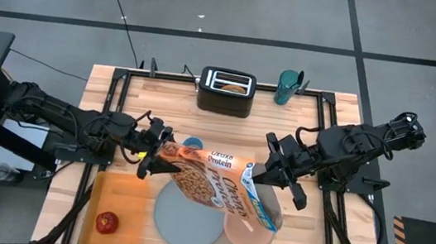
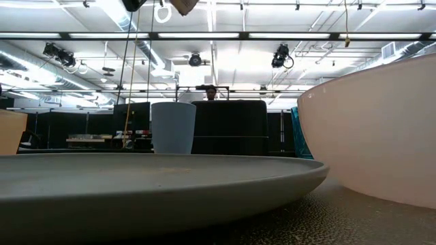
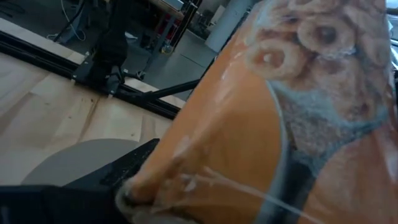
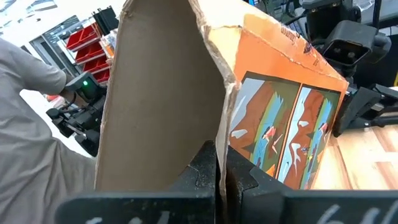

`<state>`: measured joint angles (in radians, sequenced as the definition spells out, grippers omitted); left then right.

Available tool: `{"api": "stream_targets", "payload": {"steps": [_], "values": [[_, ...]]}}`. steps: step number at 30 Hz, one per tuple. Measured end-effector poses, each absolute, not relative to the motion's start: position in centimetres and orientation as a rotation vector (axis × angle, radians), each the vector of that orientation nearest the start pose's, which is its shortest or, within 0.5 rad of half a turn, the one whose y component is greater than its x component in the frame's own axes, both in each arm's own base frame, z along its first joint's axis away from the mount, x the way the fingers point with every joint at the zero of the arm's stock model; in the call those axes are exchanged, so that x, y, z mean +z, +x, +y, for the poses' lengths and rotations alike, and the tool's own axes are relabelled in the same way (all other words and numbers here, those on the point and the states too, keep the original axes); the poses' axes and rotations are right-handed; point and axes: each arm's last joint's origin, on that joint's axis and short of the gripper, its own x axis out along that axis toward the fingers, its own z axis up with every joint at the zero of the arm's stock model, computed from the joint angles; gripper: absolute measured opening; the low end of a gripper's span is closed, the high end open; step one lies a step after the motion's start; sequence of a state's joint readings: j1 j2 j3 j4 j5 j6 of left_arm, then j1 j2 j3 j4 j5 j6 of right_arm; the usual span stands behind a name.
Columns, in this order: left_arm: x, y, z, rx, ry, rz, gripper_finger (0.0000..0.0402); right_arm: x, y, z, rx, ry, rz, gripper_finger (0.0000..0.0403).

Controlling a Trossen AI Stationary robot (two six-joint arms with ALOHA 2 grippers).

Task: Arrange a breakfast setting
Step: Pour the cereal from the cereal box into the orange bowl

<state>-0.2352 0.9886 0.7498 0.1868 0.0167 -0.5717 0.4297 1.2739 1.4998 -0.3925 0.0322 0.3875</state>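
Bright ceiling strip lights (image 2: 204,35); left wrist view blurred

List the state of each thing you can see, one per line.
Cereal box: lifted, tilted over the bowl, top flap open.
Left gripper: mostly open, closing on the box.
Right gripper: shut on the box flap.
Bowl: upright.
Apple: whole, on the cutting board.
Toaster: bagel inside.

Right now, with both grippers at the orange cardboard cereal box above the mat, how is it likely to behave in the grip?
The orange cardboard cereal box probably flexes: its torn top flap looks creased in the right wrist view. Once held at opposite ends by the left gripper and right gripper, it may sag or twist. Tilted over the pink bowl, its contents could shift.
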Motion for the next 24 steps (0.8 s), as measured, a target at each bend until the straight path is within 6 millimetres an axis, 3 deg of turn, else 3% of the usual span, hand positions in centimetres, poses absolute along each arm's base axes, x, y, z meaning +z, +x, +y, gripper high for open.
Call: {"api": "stream_targets", "payload": {"steps": [12, 18, 24], "values": [[31.9, 21.7, -5.3, -0.233, -0.555, 0.127, 0.0203, 45.1, 23.9, 10.9, 0.35, 0.349, 0.268, 0.0016], [31.9, 21.7, -5.3, -0.228, -0.55, 0.169, 0.0204, 44.3, 23.6, 10.6, 0.274, 0.434, 0.361, 0.0028], [34.1, 21.2, -5.1, -0.198, -0.448, 0.299, 0.0202, 44.2, 22.6, 10.1, 0.229, 0.519, 0.416, 0.0073]]}}
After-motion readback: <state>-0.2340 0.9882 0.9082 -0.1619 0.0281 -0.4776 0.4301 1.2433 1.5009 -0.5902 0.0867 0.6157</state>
